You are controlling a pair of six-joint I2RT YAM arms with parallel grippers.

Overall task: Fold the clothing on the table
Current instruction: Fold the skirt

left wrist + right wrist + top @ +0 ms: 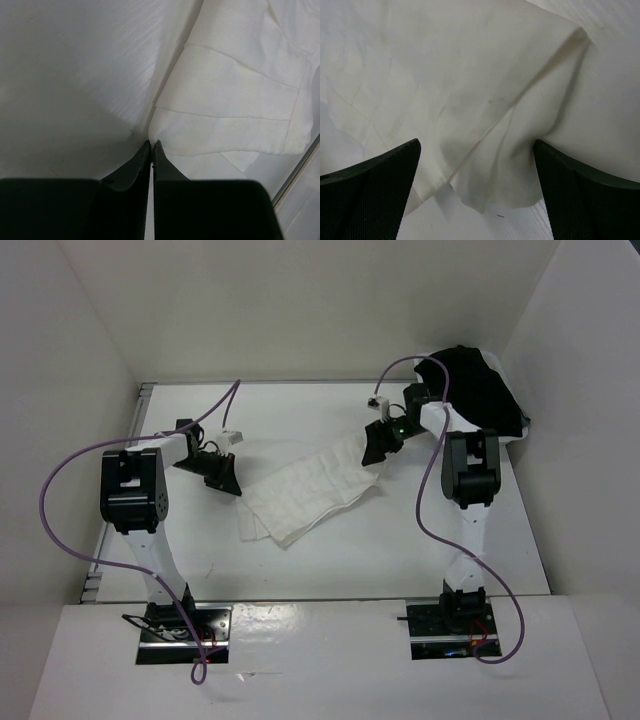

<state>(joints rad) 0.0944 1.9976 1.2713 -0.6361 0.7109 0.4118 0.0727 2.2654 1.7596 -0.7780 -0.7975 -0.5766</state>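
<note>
From above, your right gripper (378,448) covers the far end of the skirt (310,490). At the left wrist, the skirt runs off the top and right edges; whether your closed left fingers (132,170) pinch fabric is unclear.

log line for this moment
left claw shut at edge of skirt | right claw open over skirt | skirt lying on table

Skirt (310,490) on table (330,560) centre, other garment (485,390) at far right corner, behind skirt
</note>
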